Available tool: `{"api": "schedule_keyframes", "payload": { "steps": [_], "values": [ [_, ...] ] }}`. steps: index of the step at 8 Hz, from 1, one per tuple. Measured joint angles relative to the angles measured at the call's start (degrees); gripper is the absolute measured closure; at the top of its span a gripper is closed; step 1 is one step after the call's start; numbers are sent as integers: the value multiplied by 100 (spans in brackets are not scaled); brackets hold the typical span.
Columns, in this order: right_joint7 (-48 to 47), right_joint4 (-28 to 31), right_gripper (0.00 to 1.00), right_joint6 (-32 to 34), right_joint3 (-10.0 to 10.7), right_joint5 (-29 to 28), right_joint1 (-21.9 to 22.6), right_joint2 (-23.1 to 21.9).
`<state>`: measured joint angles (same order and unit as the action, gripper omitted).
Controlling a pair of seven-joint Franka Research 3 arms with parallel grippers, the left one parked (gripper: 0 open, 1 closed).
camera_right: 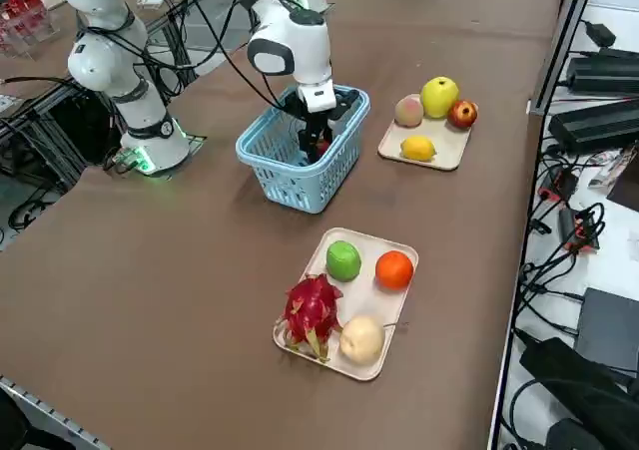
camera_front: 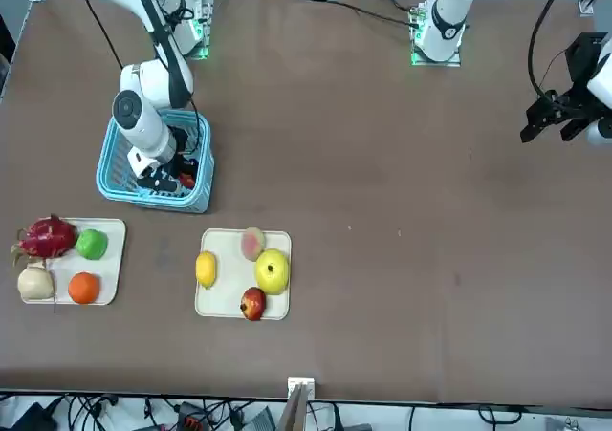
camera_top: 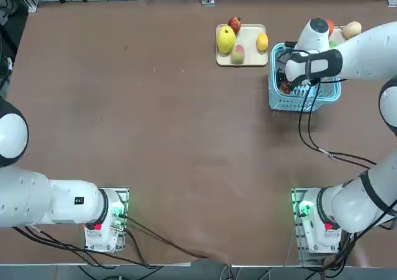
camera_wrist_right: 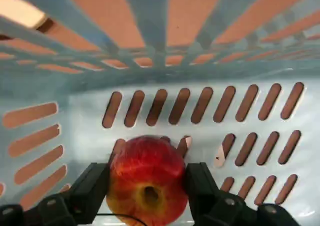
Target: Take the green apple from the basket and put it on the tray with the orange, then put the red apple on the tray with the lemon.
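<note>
With 12 o'clock pointing away from the arm bases in the top view, the basket (camera_top: 332,92) is at 4 o'clock from the lemon (camera_top: 262,42) tray (camera_top: 251,33). Inside it, the right gripper (camera_wrist_right: 147,168) is closed to the red apple's (camera_wrist_right: 147,178) width, one finger against each side. The green apple (camera_front: 92,245) rests at 6 o'clock from the orange (camera_front: 84,288), on their shared tray (camera_front: 111,251).

A lab, with robot arms (camera_top: 68,202), cables (camera_top: 161,243)
</note>
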<state>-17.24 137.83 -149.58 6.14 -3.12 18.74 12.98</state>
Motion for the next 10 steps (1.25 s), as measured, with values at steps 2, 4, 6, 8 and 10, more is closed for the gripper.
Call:
{"api": "schedule_keyframes", "payload": {
  "steps": [2,4,6,8,10],
  "values": [
    [-8,-49,12,406,66,0,-11,-184],
    [-11,-135,12,1201,148,28,-103,-770],
    [-30,-319,13,2097,168,225,-288,-1459],
    [-149,-1118,13,3330,170,357,-419,-1807],
    [-296,-2119,13,4025,169,360,-451,-1756]
  ]
}}
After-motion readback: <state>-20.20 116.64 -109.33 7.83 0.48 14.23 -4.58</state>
